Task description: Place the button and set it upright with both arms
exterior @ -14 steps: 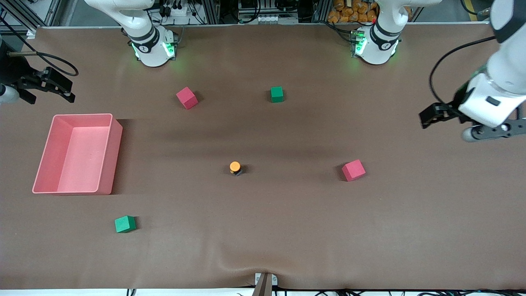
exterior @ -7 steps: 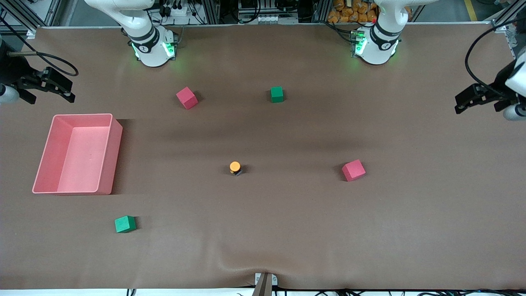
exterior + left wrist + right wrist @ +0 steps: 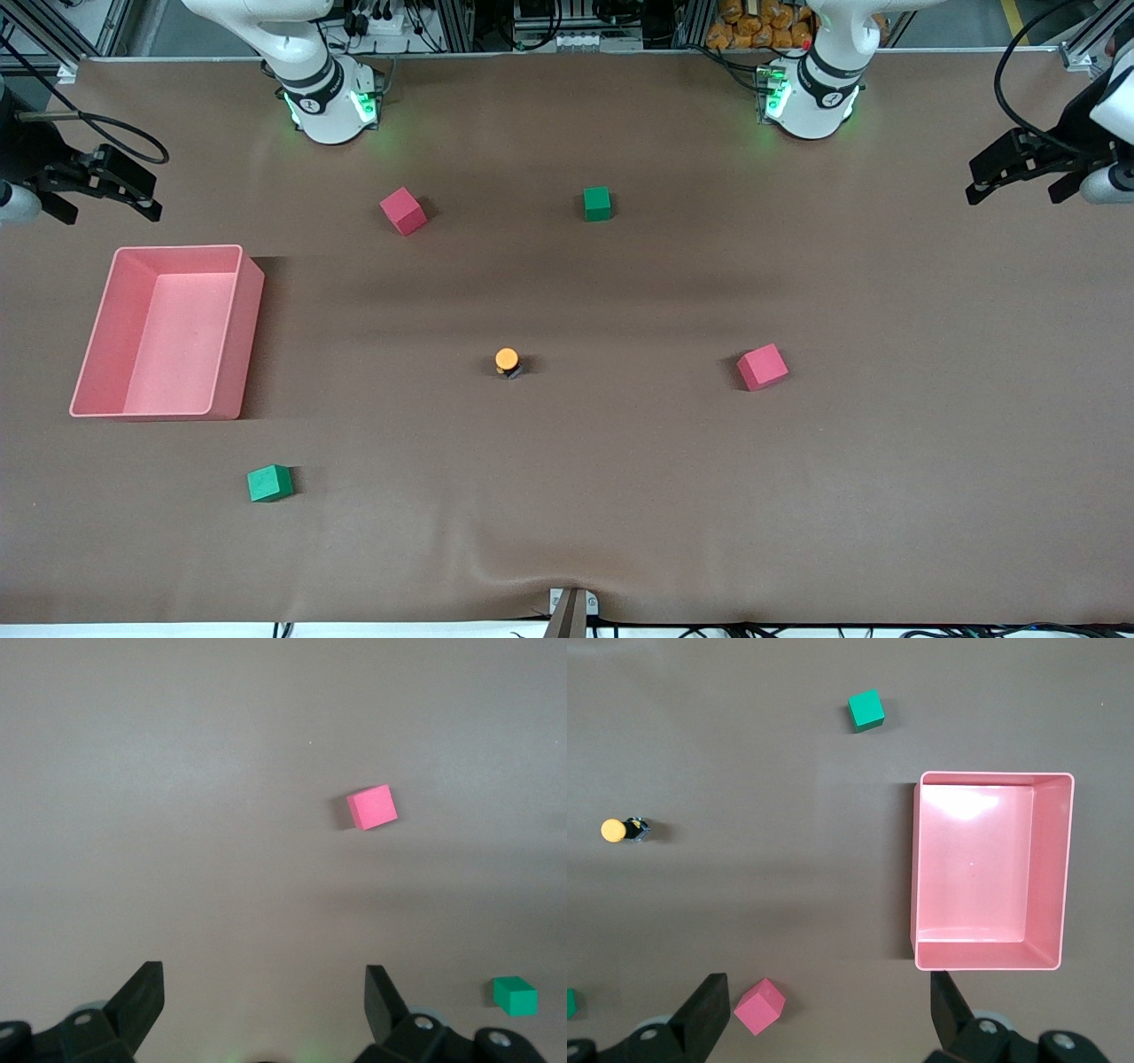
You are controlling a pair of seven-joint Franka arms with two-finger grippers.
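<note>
The button (image 3: 507, 360) stands at the middle of the table, its round orange cap up on a short black body. It also shows in the right wrist view (image 3: 613, 829). My left gripper (image 3: 1014, 188) is open and empty, up over the left arm's end of the table, far from the button; its wrist view (image 3: 261, 992) shows bare table between the fingers. My right gripper (image 3: 111, 211) is open and empty, up over the right arm's end of the table, beside the pink bin; its wrist view (image 3: 828, 997) shows a cube on the table between the fingers, near the left one.
A pink bin (image 3: 251, 328) lies at the right arm's end, also in the right wrist view (image 3: 992, 777). Two red cubes (image 3: 403, 211) (image 3: 762, 367) and two green cubes (image 3: 597, 203) (image 3: 269, 483) lie scattered around the button.
The left arm has swung outward and toward the robots' side of the table, to the edge of the view. The right arm and the button have not moved.
</note>
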